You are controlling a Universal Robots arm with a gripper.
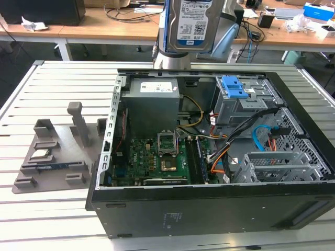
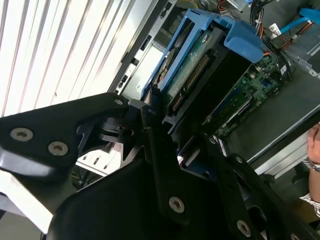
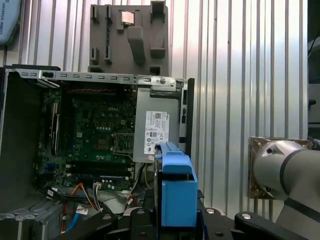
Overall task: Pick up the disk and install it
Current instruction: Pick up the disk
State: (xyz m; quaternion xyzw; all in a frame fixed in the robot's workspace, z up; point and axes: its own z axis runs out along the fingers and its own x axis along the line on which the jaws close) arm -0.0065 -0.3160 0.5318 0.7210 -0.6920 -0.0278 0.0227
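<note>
The disk (image 1: 191,23), a silver-grey drive with a white barcoded label, hangs upright above the far edge of the open computer case (image 1: 209,201). Its blue bracket (image 1: 163,29) runs along the side. In the second wrist view the disk (image 2: 197,67) sits edge-on in its blue bracket (image 2: 245,40), and my gripper (image 2: 172,137) is shut on it with black fingers (image 2: 155,150) against its sides. In the first wrist view the blue bracket (image 3: 176,192) stands over the power supply, held by my gripper (image 3: 175,222).
Inside the case lie the motherboard (image 1: 157,157), a grey power supply (image 1: 152,102) and a metal cage with a blue latch (image 1: 236,89). A grey parts fixture (image 1: 52,157) with a small silver chip (image 1: 39,154) lies at the exterior view's left. A person's hand (image 2: 314,145) is nearby.
</note>
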